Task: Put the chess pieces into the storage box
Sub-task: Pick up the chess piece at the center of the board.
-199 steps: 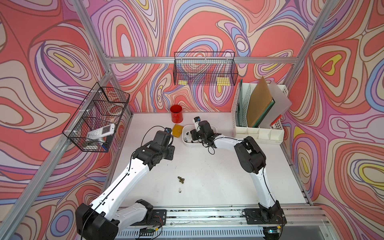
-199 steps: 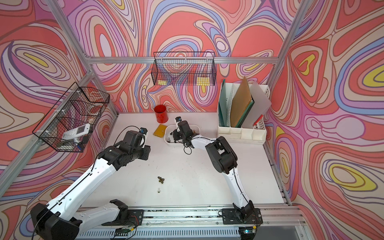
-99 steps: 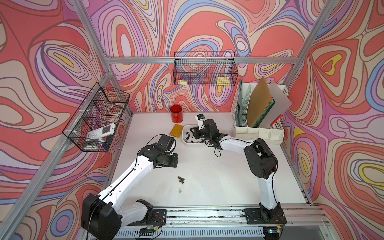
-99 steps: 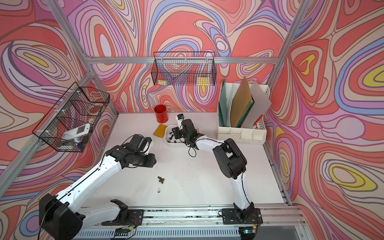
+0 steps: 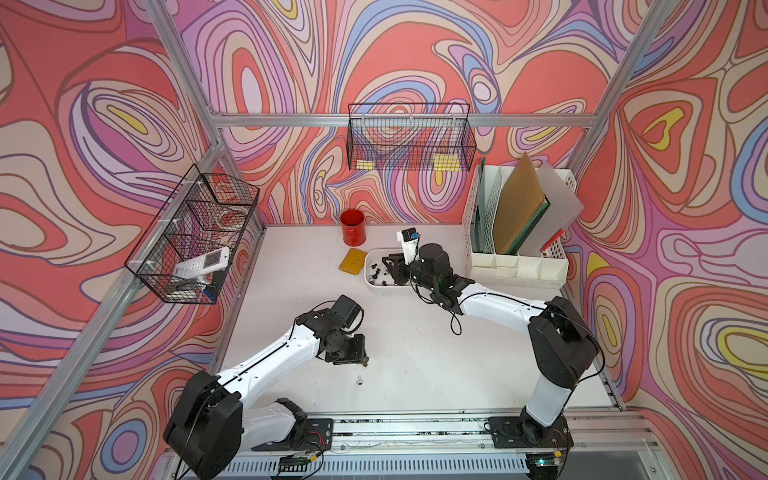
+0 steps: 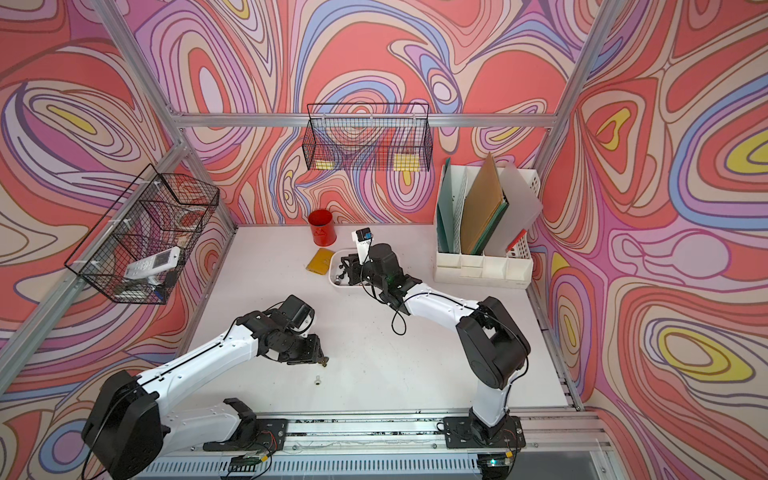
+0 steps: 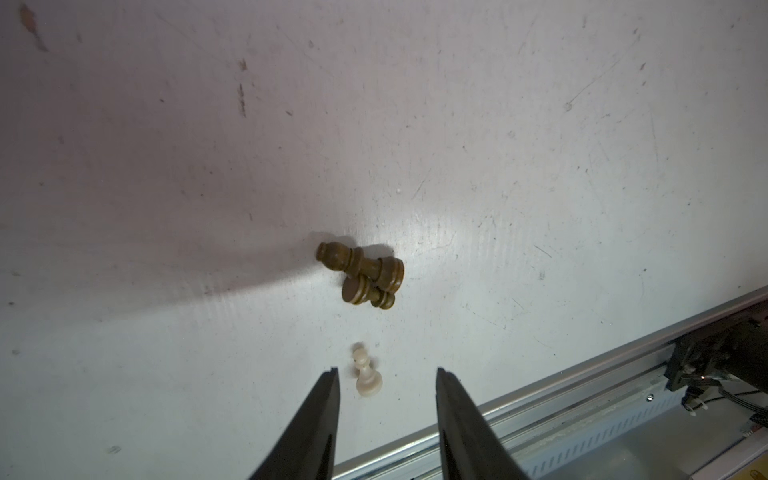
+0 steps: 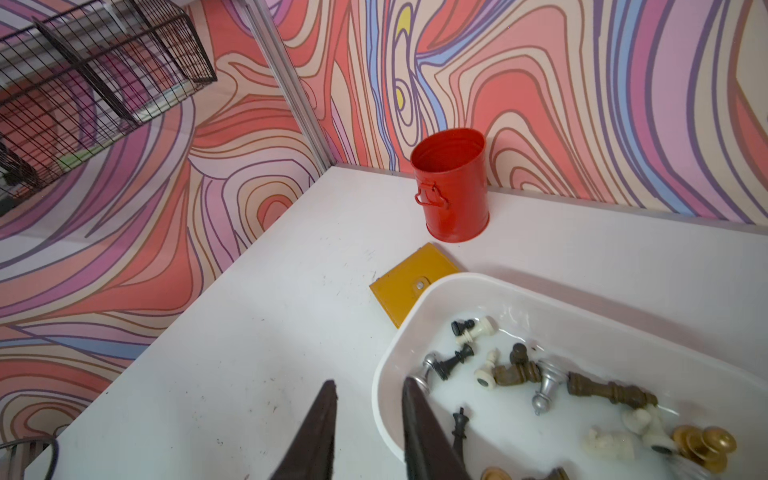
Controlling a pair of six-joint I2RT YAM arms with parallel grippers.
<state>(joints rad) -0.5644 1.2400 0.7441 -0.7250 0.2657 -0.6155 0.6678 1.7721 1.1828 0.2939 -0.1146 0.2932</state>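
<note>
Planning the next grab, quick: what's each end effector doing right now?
Left end effector: open, empty, near a white pawn.
Right end effector: open, empty, at the box rim.

The left arm point(image 5: 270, 361) reaches forward, wrist bent down, the left gripper point(image 7: 386, 370) pointing downward with jaws partly open and empty, while the right arm point(image 5: 498, 305) stretches far ahead, elbow raised, the right gripper point(image 8: 370, 380) parted narrowly around nothing.

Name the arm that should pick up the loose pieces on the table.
Left. The left gripper, open, hangs over the two brown pieces, with the white pawn close by. The right gripper, open and empty, is far off at the box.
</note>
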